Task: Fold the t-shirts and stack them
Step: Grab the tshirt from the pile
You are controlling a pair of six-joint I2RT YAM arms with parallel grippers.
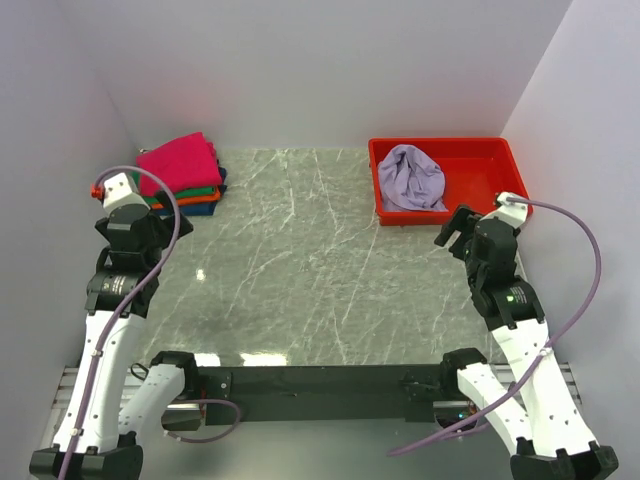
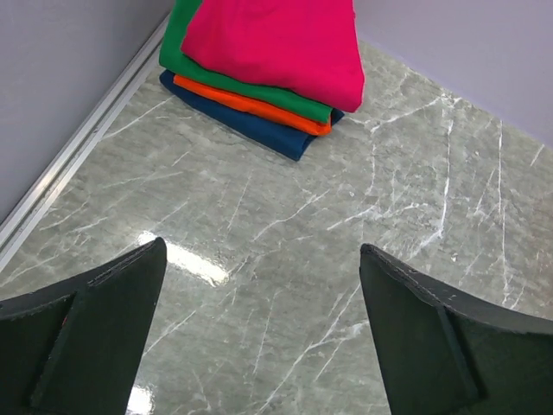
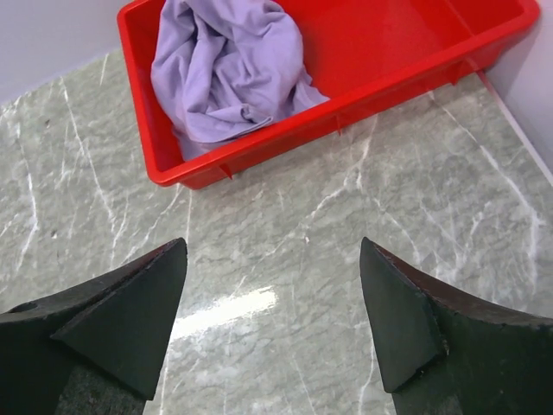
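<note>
target: lavender t-shirt [image 3: 226,71], crumpled in a heap, unfolded
target location: inside the red tray [image 3: 259,166], in its left half, at the far right of the table [image 1: 300,260]
nearer arm: right, clearly. The left arm is well apart on the other side of the table.
right claw [image 3: 273,249]: released, jaws wide, nothing between them; hovers over bare table just short of the tray
bearing: the shirt lies ahead of the right claw and a bit to its left, and the tray's near wall stands between the two
shirt axis: no clean one. The heap runs loosely near-to-far and folds hide the collar and hem. The tray's long side runs left-right.
key relation: the claw has to go up and over the near wall, then drop onto the heap. My read is that a straight-in sweep would hit the rim.
left claw [image 2: 261,256]: released, empty, above bare table
stack [image 2: 259,65]: folded shirts in the far left corner, magenta on top, then green, orange and dark blue; ahead of the left claw, near but not touching
step, my guess: pick the lavender shirt out of the tray and bring it to the open middle to fold
progress: four folded and stacked, one left
risk: a single pinch on the heap may lift it bunched and drag it on the tray wall
</note>
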